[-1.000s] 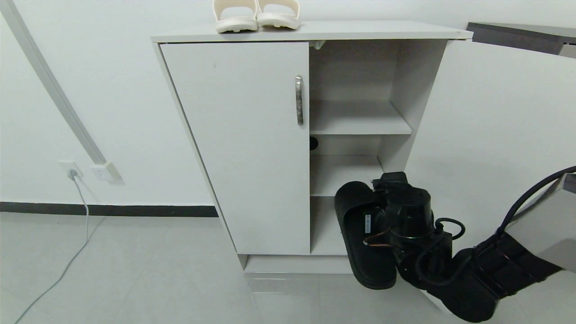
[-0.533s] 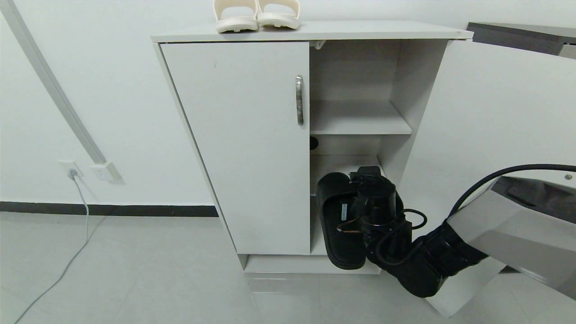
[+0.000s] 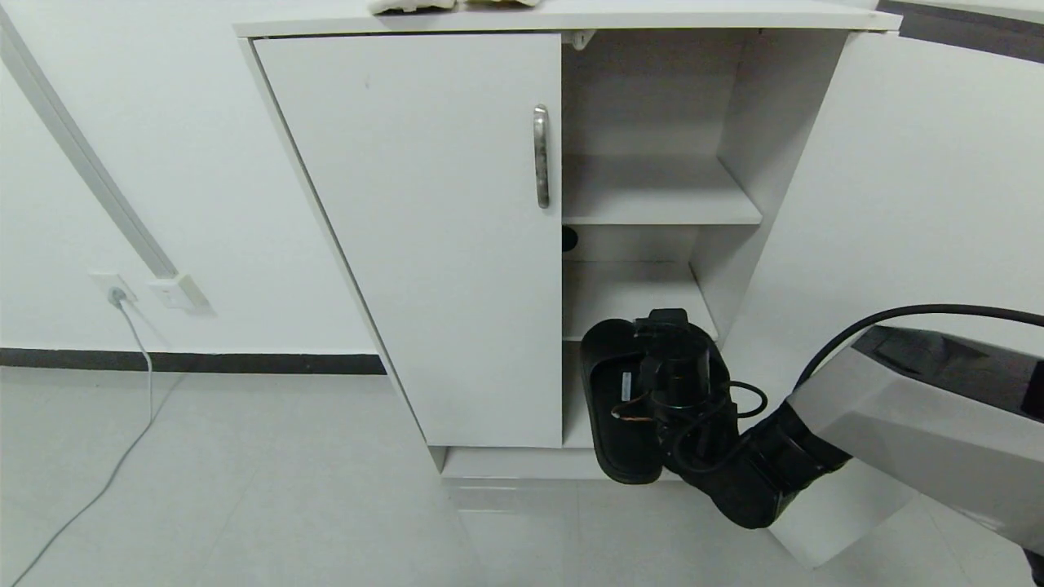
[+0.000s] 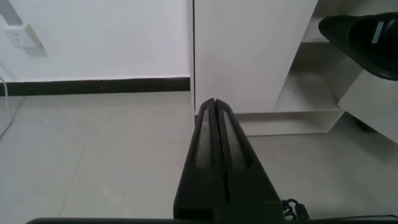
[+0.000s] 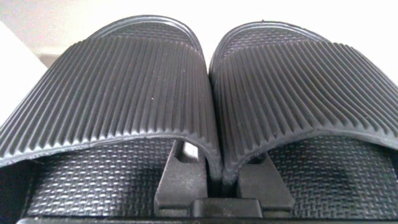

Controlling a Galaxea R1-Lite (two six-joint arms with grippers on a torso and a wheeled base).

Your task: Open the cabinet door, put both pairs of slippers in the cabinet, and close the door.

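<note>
Black slippers (image 3: 613,403): the pair is pressed together side by side, soles toward the cabinet. You see them at the mouth of the cabinet's (image 3: 563,16) lowest compartment, toes up near the front edge of the middle shelf (image 3: 628,297), heels hanging low in front of the base board. Can't tell whether they touch the bottom board.

Right gripper (image 3: 662,330): your jaws are clamped on the pair. In the right wrist view both fingers (image 5: 180,183) run in under the ribbed straps, pinching the two inner edges together.

Right door (image 3: 922,187): swung wide open, just beside your right arm. The upper shelf (image 3: 652,196) is bare. The left door carries a metal bar handle (image 3: 541,156) at its inner edge.

Pale slippers (image 3: 405,6): on the cabinet top, above the left door, heels just over the front edge.

Left gripper (image 4: 214,107): jaws pressed flat together, gripping nothing. It hangs over the tile floor (image 3: 245,505), pointed toward the cabinet's base, well apart from the black pair.

Wall socket (image 3: 110,289) left of the cabinet, grey cable (image 3: 122,456) trailing down across the floor.
</note>
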